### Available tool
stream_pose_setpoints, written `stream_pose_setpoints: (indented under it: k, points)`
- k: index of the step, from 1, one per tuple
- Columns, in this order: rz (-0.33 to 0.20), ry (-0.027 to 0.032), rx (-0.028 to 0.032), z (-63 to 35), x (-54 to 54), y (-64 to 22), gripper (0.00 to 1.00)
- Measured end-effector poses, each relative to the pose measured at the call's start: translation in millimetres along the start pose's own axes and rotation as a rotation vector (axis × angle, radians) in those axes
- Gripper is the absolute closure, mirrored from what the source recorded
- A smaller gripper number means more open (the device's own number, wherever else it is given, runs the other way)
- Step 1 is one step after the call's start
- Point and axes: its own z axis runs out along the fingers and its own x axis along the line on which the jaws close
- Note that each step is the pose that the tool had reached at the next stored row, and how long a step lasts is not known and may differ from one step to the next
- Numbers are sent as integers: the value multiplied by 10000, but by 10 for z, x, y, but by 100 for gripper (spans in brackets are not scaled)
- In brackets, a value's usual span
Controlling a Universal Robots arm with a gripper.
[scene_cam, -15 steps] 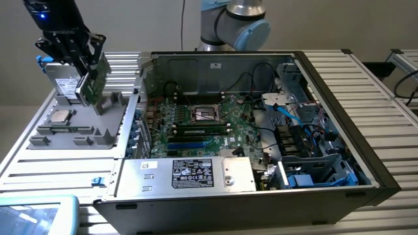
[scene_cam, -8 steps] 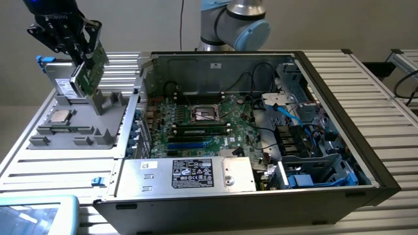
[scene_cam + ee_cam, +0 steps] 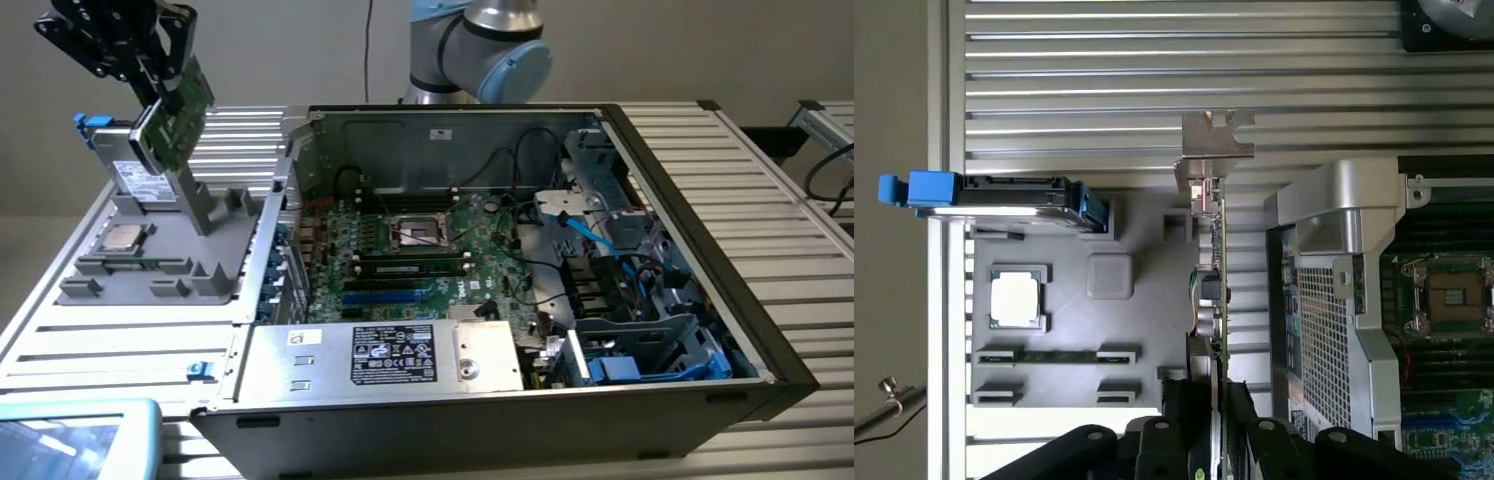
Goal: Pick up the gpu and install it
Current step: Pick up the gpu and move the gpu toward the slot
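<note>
At the exterior view's left, the gripper (image 3: 163, 98) is clamped on the gpu (image 3: 184, 120), holding it tilted over the grey parts holder (image 3: 147, 268) on the slatted counter (image 3: 120, 340). I cannot tell whether its lower end is clear of the holder. 1 silver-topped processor chip (image 3: 123, 237) sits there. Further right stands the open computer case (image 3: 400, 145), green motherboard (image 3: 474, 215) exposed. In the wrist view, the card's silver bracket (image 3: 1214, 145) is at the end away from the gripper.

The gripper (image 3: 167, 95) grips the gpu (image 3: 180, 125) over the grey fixture (image 3: 147, 265), open air beside it. Inside the computer case (image 3: 400, 140), the power supply (image 3: 414, 355) and cables (image 3: 587, 235) crowd the motherboard (image 3: 400, 215).
</note>
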Motion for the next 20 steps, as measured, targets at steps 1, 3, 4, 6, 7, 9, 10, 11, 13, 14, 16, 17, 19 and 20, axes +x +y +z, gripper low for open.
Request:
stream_pose_setpoints:
  k: [1, 3, 4, 6, 7, 9, 10, 11, 13, 14, 16, 17, 19, 20]
  points:
    - [0, -9, -1, -39, -2, 2, 73]
    - [0, -23, -1, -117, -5, 6, 73]
    - [-1, -28, -2, -161, -8, 8, 73]
    - [-2, -35, 11, -230, -10, 12, 73]
    - [-3, -38, 31, -258, -12, 14, 73]
    - [-7, -45, 131, -292, -13, 16, 73]
    - [-12, -47, 194, -308, -14, 16, 73]
    - [-16, -49, 254, -322, -15, 16, 73]
    - [-20, -54, 298, -323, -15, 16, 73]
    - [-21, -54, 298, -323, -15, 16, 73]
    - [-21, -53, 299, -324, -15, 16, 73]
    - [-37, -52, 300, -324, -15, 17, 73]
    - [-356, -39, 284, -325, -15, 17, 73]
    - [-535, -33, 275, -325, -15, 18, 73]
